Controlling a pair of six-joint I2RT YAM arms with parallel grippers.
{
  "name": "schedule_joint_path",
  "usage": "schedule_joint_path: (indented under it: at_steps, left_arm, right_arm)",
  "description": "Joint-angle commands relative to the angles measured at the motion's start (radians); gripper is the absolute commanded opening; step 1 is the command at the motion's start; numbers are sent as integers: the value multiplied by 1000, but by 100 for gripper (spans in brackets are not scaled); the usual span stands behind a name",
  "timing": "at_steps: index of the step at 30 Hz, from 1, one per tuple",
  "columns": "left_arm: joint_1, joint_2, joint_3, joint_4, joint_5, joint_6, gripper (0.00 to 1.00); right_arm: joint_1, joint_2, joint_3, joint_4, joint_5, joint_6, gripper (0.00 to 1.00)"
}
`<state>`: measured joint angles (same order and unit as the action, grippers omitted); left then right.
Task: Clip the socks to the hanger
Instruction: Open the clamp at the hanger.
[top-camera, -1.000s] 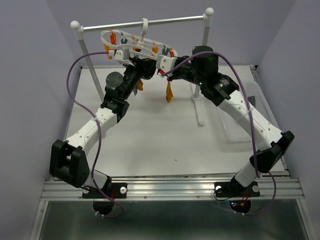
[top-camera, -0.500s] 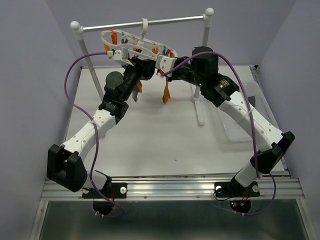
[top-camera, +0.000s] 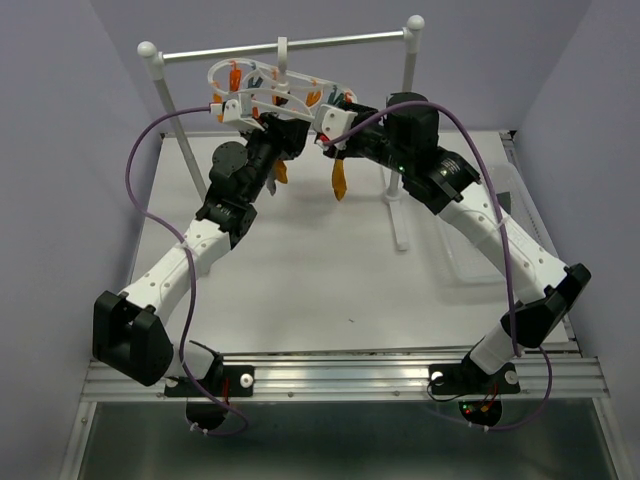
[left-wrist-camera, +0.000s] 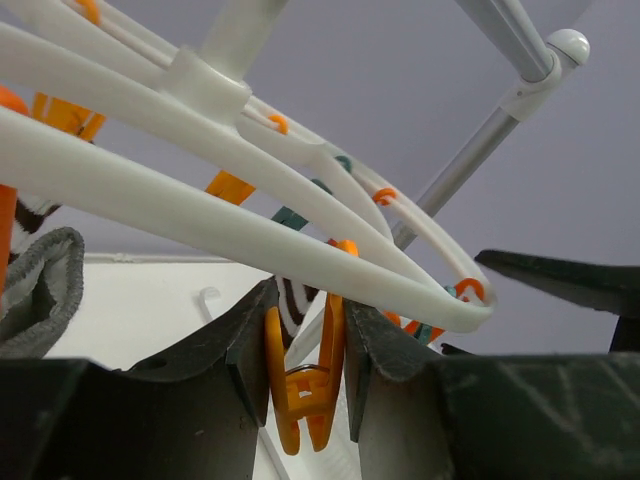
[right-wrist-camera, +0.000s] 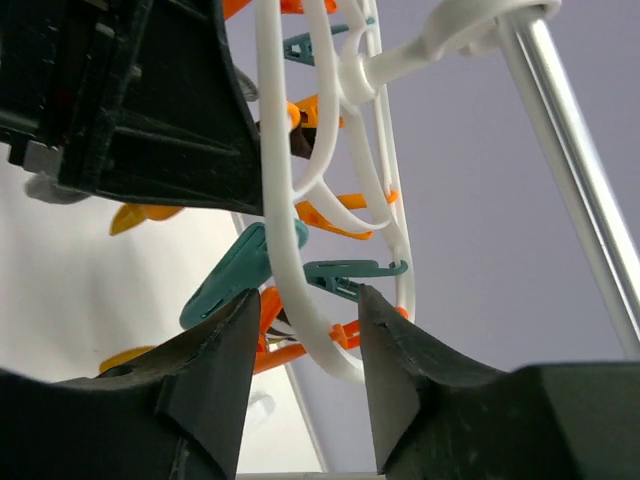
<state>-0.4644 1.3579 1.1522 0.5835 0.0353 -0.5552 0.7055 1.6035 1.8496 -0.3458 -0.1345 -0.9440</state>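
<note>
Left gripper (left-wrist-camera: 305, 330): my jaws squeeze an orange plastic clip (left-wrist-camera: 300, 400), long axis vertical, under the white oval openwork hanger (left-wrist-camera: 250, 235). Mustard-orange fabric sock (top-camera: 340, 180) hangs to its right, nearer my right gripper (right-wrist-camera: 305, 300), whose jaws straddle the rim. Grip there: cannot tell.

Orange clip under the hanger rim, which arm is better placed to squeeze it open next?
Left. In its wrist view the left gripper has the orange clip between its fingers, touched on both sides. The right gripper stands open around the hanger rim, off that clip.
</note>
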Motion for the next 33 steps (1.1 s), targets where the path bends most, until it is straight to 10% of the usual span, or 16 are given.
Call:
schedule_joint_path:
  at_steps: [1,8,28,33]
  left_arm:
    - [7,-55,32,13,-74,-12,0]
    - [6,-62,15,15,-78,-23,0]
    - [4,-39,66,-88,-115,-92,0]
    - [3,-57,52,-90,-124,-88,0]
  right_arm:
    - [-3,-53,-7,54,35,31,57]
    - [-3,-109,-36,38,33,85,100]
    - [-3,-439,-421,-122,809,915,100]
    - [-124,-494,-507,-183,808,1119,100]
